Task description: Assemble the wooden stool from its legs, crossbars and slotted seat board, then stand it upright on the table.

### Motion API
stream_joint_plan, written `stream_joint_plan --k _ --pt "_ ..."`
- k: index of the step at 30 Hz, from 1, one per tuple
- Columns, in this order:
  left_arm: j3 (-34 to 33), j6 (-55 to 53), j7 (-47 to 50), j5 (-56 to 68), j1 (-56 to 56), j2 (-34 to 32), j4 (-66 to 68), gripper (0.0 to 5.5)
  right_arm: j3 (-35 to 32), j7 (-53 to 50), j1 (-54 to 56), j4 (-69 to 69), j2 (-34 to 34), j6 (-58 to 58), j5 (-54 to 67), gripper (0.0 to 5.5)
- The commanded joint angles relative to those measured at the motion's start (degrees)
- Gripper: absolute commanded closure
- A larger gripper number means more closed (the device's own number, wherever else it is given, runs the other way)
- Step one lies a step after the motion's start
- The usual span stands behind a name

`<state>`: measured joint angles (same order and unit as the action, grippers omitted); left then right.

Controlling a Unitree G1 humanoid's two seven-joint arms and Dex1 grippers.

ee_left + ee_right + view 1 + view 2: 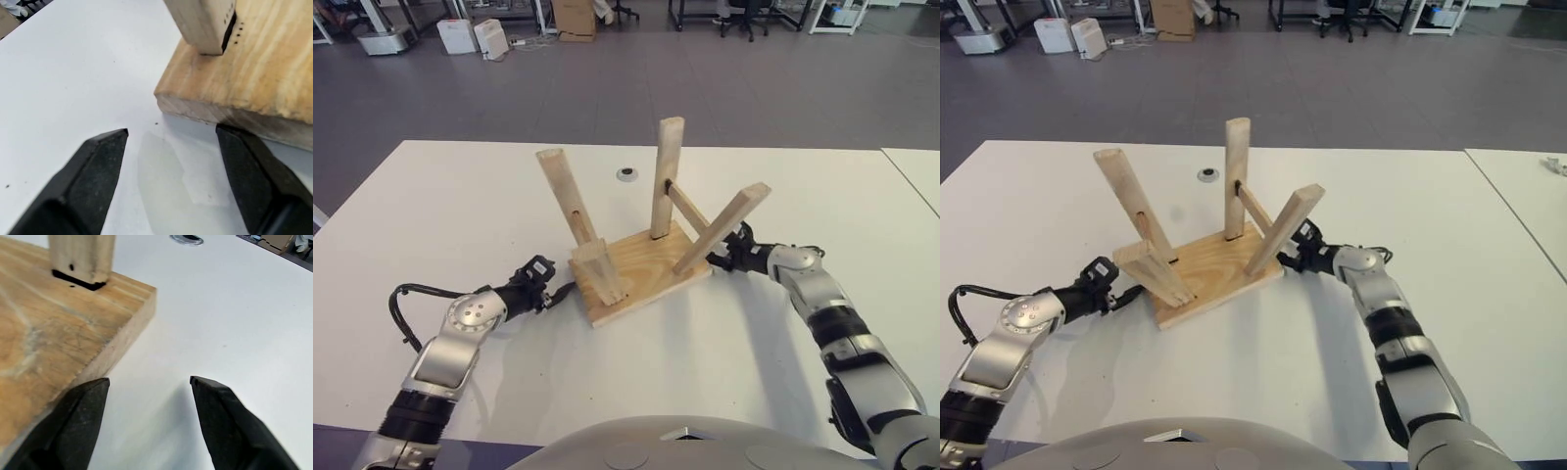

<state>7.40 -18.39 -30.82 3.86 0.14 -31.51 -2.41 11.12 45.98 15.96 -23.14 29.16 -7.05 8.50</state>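
The wooden stool lies upside down on the white table [460,206], its seat board [641,274] flat and its legs pointing up. Three long legs [566,196] [667,176] [724,227] lean at different angles, and a fourth leans at the front left. A crossbar [688,208] joins the two right legs. My left gripper [560,291] is open, low on the table at the board's left corner [254,73], its fingertips [105,147] just short of the edge. My right gripper [149,380] is open beside the board's right corner [54,333], near a leg base [80,254].
A small round black-and-silver disc [627,174] lies on the table behind the stool. A second white table [915,171] stands to the right across a narrow gap. There is bare tabletop to the left, to the right and in front of the stool.
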Motion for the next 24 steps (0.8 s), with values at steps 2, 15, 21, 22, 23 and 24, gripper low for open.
stream_joint_plan --k 2,15,21,22,23,24 --pt "-0.5 1.2 4.6 0.1 -2.9 7.4 5.8 2.16 -3.1 -7.0 -10.4 15.1 0.1 -6.3 -1.1 2.39" --pt "-0.9 -1.3 2.5 -4.5 14.8 0.0 -11.8 2.16 -5.4 -17.6 -26.1 38.2 -1.1 -18.9 -3.0 2.39" --pt "5.7 -12.7 -1.2 3.2 9.8 4.7 -24.8 2.16 -4.6 -14.4 -23.6 49.3 -4.8 -29.9 7.2 2.39" --pt "4.8 -14.7 -1.2 5.2 8.7 5.6 -26.8 2.16 -5.6 -14.4 -22.3 51.3 -5.6 -32.6 9.6 2.39" --pt "3.3 -16.7 -1.4 7.1 7.4 6.1 -29.2 2.16 -7.1 -14.1 -20.7 53.8 -6.2 -35.9 12.6 2.39" --pt "1.0 -19.1 -1.7 9.4 6.2 6.1 -31.7 2.16 -8.7 -13.6 -18.9 56.8 -6.1 -39.7 15.9 2.39"
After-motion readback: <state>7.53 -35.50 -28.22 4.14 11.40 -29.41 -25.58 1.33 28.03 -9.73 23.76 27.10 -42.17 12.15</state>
